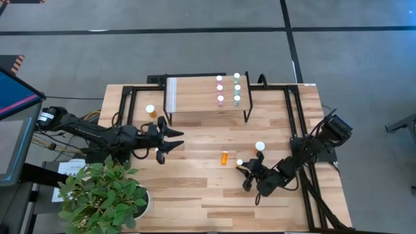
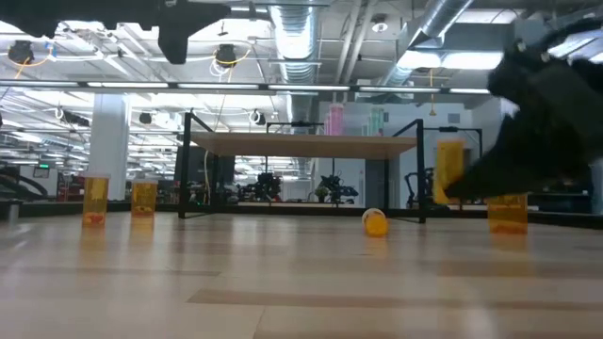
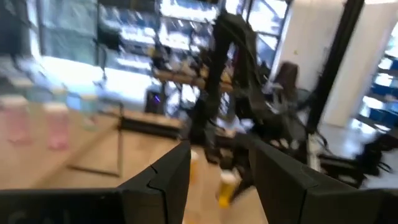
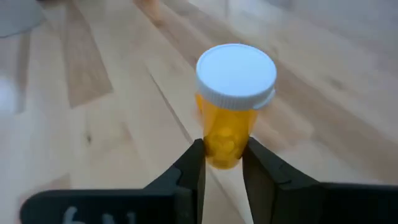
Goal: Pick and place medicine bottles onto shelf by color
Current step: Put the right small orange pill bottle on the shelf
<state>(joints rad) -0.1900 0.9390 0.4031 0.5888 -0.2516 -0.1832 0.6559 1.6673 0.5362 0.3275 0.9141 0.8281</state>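
Right gripper (image 4: 222, 163) pinches a small orange bottle (image 4: 231, 106) near the table's right front; another orange bottle (image 1: 225, 156) lies just left. Left gripper (image 1: 170, 141), fingers apart, moves before the shelf (image 1: 195, 94).

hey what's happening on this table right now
The right gripper has its fingers against an upright orange bottle near the table's front right. The left gripper is moving in front of the shelf, which carries six pink and green bottles. Other orange bottles remain on the table, one lying down.
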